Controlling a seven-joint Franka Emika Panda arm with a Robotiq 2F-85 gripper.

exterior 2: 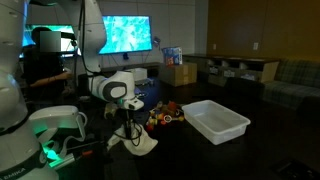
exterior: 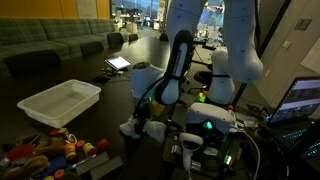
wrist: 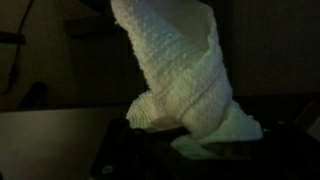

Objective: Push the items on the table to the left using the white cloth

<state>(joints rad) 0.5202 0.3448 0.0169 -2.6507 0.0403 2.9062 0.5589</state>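
In an exterior view the tool [exterior: 141, 121] is clamped on the white cloth [exterior: 130, 129], low over the dark table [exterior: 110, 100], apart from the items [exterior: 50, 147] and a white bin [exterior: 60, 101]. In an exterior view the cloth [exterior 2: 141, 144] hangs near the items [exterior 2: 166, 117]. In the wrist view, the wrinkled cloth [wrist: 185, 85] fills the middle.

room: dim | source: bright screen [exterior 2: 125, 33] (bluish) | wrist view: dark, blurred
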